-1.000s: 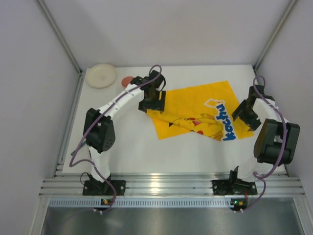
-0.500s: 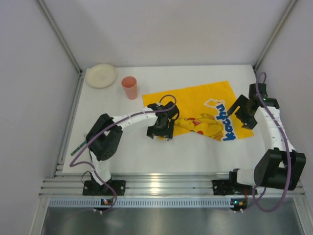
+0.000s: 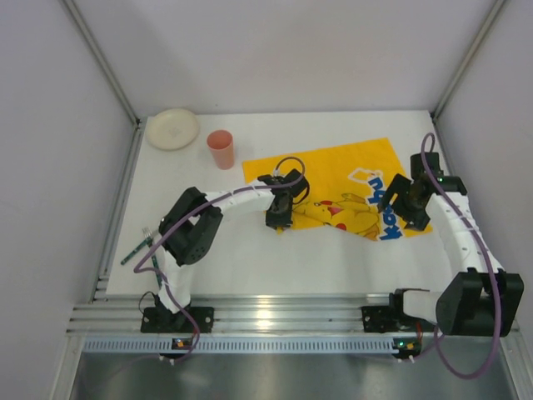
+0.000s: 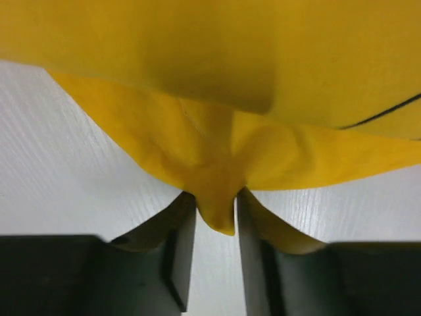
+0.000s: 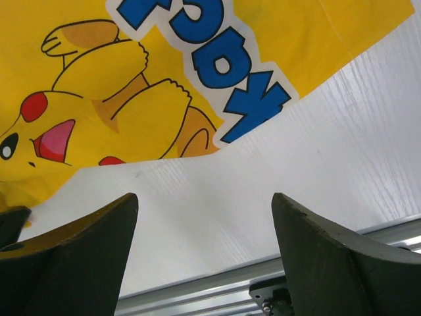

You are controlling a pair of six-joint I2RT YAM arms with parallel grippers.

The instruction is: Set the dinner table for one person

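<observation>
The left claw (image 4: 216, 207) pinches the rumpled near-left corner of the yellow Pikachu mat (image 3: 337, 175), mid-way across the white counter (image 3: 241, 262). The right claw (image 5: 204, 210) hangs wide over its near-right edge. Mat-spreading, apparently. Next, that corner needs drawing flat, before plate (image 3: 172, 128) and cup (image 3: 221, 148).

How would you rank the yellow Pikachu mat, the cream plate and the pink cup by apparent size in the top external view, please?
1. yellow Pikachu mat: by far the largest, even partly bunched up.
2. cream plate: clearly smaller.
3. pink cup: smallest; all three rest on the same tabletop, so camera distance hardly matters.
</observation>
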